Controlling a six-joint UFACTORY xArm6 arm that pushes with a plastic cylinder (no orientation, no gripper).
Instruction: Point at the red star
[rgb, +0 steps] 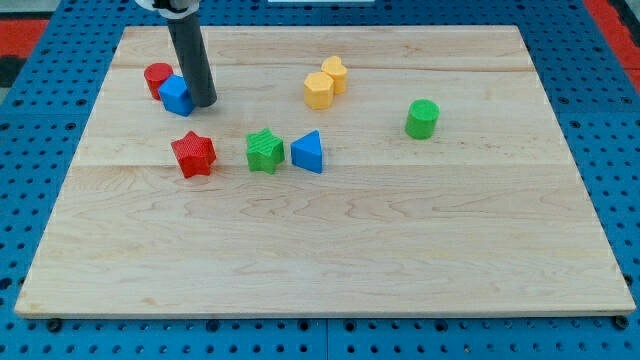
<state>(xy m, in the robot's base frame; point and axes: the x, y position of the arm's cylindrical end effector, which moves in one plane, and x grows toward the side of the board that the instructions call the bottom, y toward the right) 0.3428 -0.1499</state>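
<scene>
The red star (193, 153) lies on the wooden board (330, 260) at the view's left of centre. My tip (204, 102) stands above it in the view, just right of a blue block (176, 95) and about a block's width from the star. A red cylinder (157, 78) sits touching the blue block's upper left.
A green star (265, 150) and a blue triangle (308, 152) lie to the right of the red star. Two yellow blocks (326, 83) sit touching near the top centre. A green cylinder (423, 118) stands at the right.
</scene>
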